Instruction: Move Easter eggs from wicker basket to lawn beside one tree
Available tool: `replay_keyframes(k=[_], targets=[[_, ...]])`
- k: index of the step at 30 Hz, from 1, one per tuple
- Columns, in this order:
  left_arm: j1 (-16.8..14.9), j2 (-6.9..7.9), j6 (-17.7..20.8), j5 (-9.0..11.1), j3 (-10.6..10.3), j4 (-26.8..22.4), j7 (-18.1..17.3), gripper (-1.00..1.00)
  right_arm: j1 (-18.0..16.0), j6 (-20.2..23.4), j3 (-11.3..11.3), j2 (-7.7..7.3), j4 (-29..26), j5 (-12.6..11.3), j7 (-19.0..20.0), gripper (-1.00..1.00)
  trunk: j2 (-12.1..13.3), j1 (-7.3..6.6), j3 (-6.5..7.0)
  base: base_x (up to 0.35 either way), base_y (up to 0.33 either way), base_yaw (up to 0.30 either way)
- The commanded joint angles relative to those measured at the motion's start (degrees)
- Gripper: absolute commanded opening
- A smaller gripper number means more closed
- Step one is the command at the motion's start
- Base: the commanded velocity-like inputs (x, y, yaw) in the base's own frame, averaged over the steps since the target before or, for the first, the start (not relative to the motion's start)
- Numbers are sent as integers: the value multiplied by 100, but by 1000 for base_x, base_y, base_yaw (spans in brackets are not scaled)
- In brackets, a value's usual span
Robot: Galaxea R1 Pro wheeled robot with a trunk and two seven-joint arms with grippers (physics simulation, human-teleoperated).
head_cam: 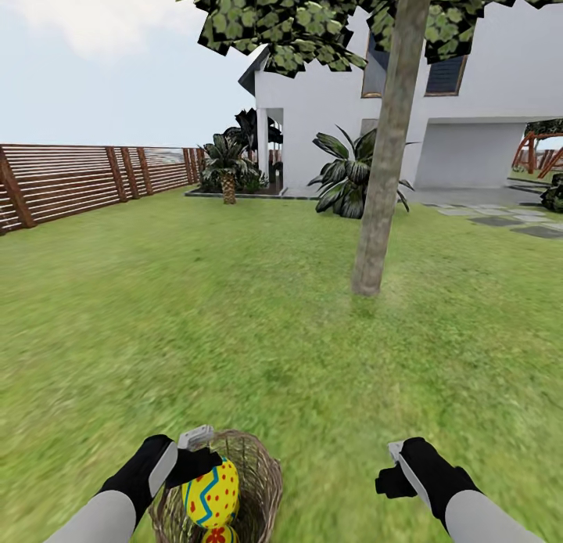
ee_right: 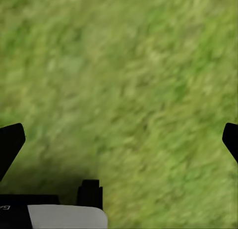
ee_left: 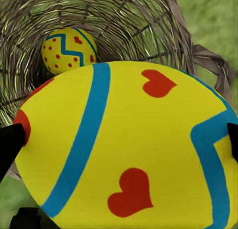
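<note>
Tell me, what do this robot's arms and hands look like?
Both arms are smooth light-grey tubes ending in black wrists. The left hand and right hand are blocky and black with pale grey plates. In the right wrist view the fingertips are dark and tapered. No cables show.

Held egg (ee_left: 134, 149): yellow shell, blue band and blue zigzag, red heart marks. Second egg (ee_left: 68, 49) in the wicker basket (head_cam: 262, 480): yellow, blue zigzag, red dots. Basket weave tan-brown. Lawn (head_cam: 195, 308) mottled green. Tree (head_cam: 385, 175) trunk grey-brown, leaves blocky dark olive green. Fence (head_cam: 86, 177) brown slats. House (head_cam: 328, 97) white. Left gripper (head_cam: 205, 453) black, with pale grey.
</note>
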Motion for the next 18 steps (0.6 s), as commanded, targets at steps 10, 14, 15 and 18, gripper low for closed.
replay_keyframes(k=[10,14,15,18], targets=[[-2,-14,16,30,40,55,-35,-100,-3,31,31,-8,-9,48,53,100,279,-155,120,0,265,0],[-2,-58,16,23,39,63,-47,-100,-2,31,31,-8,-10,49,53,100,279,-155,120,0,288,0],[-2,-70,16,27,39,63,-42,-100,-3,31,31,-8,-11,48,53,100,279,-155,120,0,237,0],[-2,-82,13,30,38,67,-28,-100,-4,31,31,-8,-10,74,8,100,279,-155,120,61,156,162]])
